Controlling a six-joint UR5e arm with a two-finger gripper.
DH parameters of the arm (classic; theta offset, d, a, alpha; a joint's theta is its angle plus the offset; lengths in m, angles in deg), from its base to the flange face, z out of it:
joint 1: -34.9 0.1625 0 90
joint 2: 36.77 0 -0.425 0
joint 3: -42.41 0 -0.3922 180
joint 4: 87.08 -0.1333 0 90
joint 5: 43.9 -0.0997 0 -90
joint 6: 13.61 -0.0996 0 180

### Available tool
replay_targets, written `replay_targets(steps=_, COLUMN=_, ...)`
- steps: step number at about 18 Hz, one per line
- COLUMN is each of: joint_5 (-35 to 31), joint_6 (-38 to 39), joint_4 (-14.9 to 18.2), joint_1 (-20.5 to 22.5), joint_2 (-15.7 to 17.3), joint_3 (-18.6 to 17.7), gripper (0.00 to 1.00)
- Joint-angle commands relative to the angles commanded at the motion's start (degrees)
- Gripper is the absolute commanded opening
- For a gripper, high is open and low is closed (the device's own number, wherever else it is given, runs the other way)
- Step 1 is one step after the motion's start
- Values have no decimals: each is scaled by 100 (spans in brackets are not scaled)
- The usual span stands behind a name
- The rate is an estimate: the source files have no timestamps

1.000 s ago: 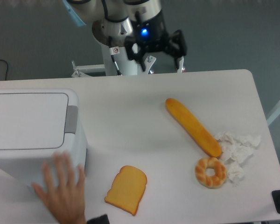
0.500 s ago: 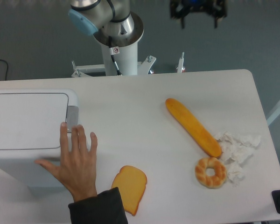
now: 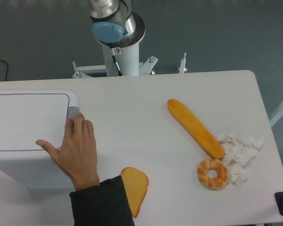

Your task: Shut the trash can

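Note:
The trash can (image 3: 23, 127) is a large white boxy bin at the table's left edge. Its flat lid lies down flat. A grey latch tab (image 3: 73, 112) shows at the lid's right edge, just above a person's hand (image 3: 75, 148) that rests on the bin's right side. Only the arm's base and a joint with a blue cap (image 3: 108, 30) show at the top. The gripper is out of view.
A long baguette (image 3: 195, 127), a ring-shaped pastry (image 3: 212, 173) and crumpled white paper (image 3: 239, 150) lie on the right of the white table (image 3: 132, 113). A toast slice (image 3: 135, 188) sits near the front edge, partly under the person's dark sleeve (image 3: 101, 207).
The gripper has moved level out of the top of the view and the arm has turned. The person's hand has moved up along the bin's right side to just below the latch tab.

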Motion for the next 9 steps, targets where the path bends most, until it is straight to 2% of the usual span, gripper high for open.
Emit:
replay_targets(steps=4, joint_5=-9, joint_6=-221, joint_4=-131, joint_1=721, joint_2=-430, joint_3=80, gripper=100)
replay_targets(steps=6, joint_5=-17, joint_6=-221, joint_4=-210, joint_1=837, joint_2=-694, joint_3=98, gripper=100)
replay_targets(steps=7, joint_5=-26, joint_6=-212, joint_4=-298, joint_1=915, joint_2=-826, joint_3=228, gripper=100)
replay_targets(steps=9, joint_5=-35, joint_6=-212, joint_4=-316, joint_1=951, joint_2=-880, joint_3=265, gripper=100)
